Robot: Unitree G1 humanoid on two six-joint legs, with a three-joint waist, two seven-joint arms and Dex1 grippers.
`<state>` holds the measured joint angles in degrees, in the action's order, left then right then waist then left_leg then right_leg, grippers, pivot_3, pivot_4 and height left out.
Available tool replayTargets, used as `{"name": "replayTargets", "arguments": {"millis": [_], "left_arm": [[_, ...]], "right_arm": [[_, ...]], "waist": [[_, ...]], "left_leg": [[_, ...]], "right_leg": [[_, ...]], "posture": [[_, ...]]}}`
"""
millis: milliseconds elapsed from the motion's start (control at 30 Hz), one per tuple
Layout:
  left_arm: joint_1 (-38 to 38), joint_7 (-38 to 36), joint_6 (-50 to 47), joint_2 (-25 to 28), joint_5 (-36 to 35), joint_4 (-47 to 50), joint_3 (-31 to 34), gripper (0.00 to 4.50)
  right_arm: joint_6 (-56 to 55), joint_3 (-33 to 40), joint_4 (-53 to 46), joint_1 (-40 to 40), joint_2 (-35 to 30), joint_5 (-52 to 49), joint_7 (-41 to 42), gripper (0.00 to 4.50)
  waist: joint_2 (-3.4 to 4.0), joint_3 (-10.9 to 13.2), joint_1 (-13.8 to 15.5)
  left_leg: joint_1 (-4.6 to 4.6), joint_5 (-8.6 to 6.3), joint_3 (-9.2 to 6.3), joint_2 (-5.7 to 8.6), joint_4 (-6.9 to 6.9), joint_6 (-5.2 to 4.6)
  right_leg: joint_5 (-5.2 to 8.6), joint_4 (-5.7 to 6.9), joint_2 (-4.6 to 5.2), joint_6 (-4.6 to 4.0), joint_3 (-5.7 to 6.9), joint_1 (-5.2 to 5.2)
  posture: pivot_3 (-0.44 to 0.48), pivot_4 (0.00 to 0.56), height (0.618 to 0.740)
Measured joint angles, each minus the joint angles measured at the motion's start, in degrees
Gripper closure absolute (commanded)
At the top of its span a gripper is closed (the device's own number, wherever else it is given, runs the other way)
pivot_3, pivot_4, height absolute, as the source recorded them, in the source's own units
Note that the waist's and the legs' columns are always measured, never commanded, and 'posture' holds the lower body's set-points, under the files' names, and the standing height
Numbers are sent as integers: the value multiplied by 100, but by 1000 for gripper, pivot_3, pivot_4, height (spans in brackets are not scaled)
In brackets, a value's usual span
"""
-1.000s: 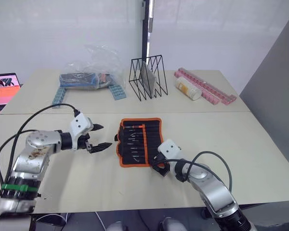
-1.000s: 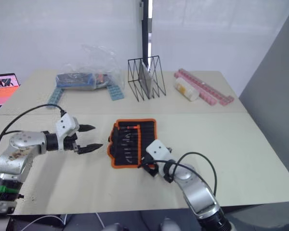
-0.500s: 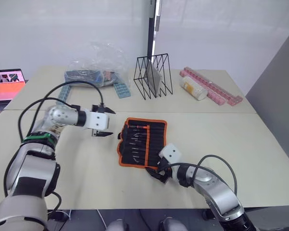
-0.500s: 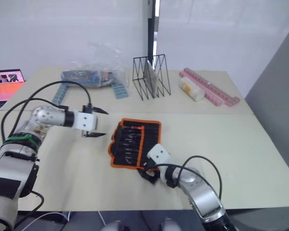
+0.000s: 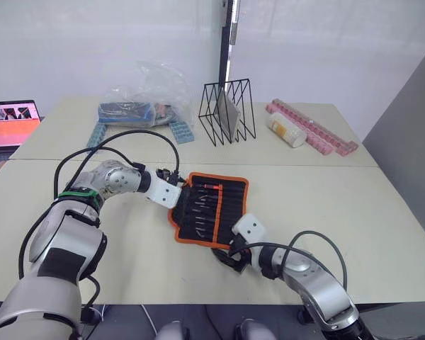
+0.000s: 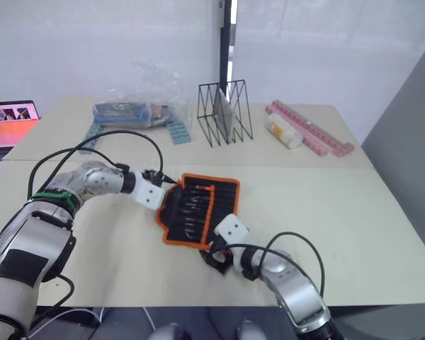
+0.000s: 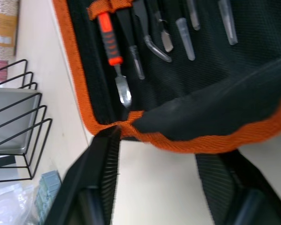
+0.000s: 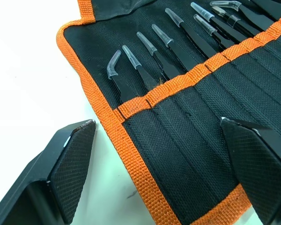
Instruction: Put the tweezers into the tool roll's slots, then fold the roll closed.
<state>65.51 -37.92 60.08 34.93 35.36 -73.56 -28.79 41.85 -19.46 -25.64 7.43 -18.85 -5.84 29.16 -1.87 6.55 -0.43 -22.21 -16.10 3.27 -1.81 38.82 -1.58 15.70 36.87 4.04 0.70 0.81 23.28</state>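
Note:
The tool roll (image 5: 212,209) lies unrolled on the table, black with orange edging. Several tweezers (image 8: 159,65) sit tip-out in its slots (image 8: 201,108), next to an orange-handled tool (image 7: 107,42). My left gripper (image 5: 178,185) is at the roll's left edge. Its fingers (image 7: 103,178) are apart on either side of a slightly lifted flap of the orange border, one fingertip touching the corner. My right gripper (image 5: 225,253) is at the roll's near edge, wide open. Its fingers (image 8: 70,159) straddle the near corner without touching it.
At the back of the table stand a black wire rack (image 5: 227,113), a clear plastic bag of items (image 5: 138,110), blue toothed bars (image 5: 178,131), pink bars (image 5: 312,131) and a white cylinder (image 5: 283,131). A laptop (image 5: 10,124) sits far left.
My left gripper has swung right from open table to the roll's left edge, and its fingers have narrowed. The right gripper stays open by the roll's near edge. The camera shifted a little.

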Motion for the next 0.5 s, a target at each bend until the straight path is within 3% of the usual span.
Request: {"name": "replayTargets", "arguments": {"millis": [133, 300, 500], "left_arm": [[1, 110, 97, 1, 57, -59, -55, 4460], [-3, -137, 216, 73, -9, -89, -29, 4460], [-297, -1631, -6, 42, -1084, -55, 584, 4460]], "right_arm": [[4, -1, -18, -19, 1, -1, -48, 0], [37, -4, -38, -21, 5, -7, -66, 0], [162, 55, -131, -18, 19, -143, -65, 0]], "waist": [[-1, 0, 10], [-1, 1, 8], [0, 1, -10]], "left_leg": [[0, 0, 0, 1, 4, 0], [0, 0, 1, 2, 5, 0], [0, 0, 0, 1, 10, 0]], "right_leg": [[0, 13, 3, 0, 1, 0], [0, 17, 1, 0, 1, 0], [0, 20, 2, 0, 2, 0]], "posture": [[0, 150, 737], [0, 150, 737], [0, 150, 737]]}}
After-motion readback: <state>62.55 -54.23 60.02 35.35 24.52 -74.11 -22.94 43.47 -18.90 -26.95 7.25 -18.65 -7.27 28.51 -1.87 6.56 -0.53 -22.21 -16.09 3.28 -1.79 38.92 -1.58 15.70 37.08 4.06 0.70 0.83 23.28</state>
